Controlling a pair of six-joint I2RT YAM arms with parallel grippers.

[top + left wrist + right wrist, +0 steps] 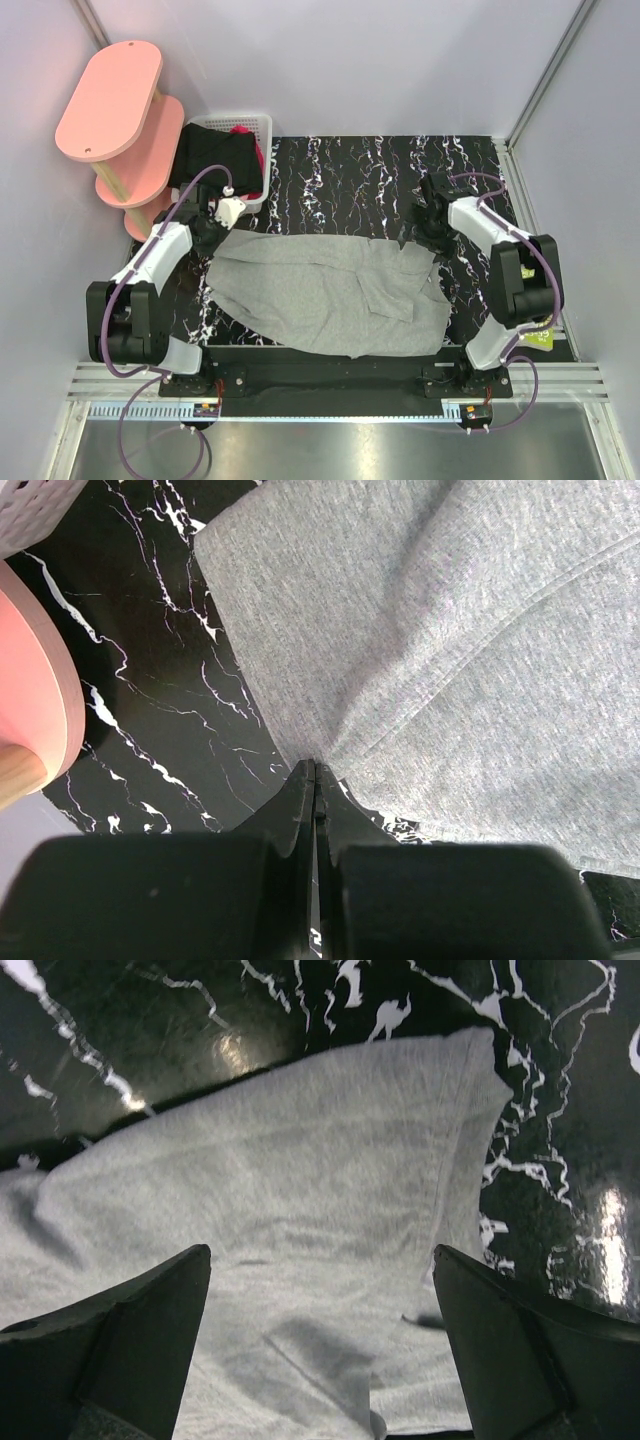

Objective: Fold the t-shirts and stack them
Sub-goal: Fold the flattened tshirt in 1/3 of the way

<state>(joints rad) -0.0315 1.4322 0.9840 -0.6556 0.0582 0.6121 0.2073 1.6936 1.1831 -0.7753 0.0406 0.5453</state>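
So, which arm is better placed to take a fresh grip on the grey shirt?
Right, probably. The right gripper is open above the grey shirt, cloth below its gap. The left gripper is shut at the shirt's other edge and would need to open first.

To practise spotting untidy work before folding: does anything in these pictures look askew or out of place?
The grey t-shirt lies rumpled on the table, its right side bunched over itself. Behind it, the black garment spills over the white basket's rim instead of lying inside.
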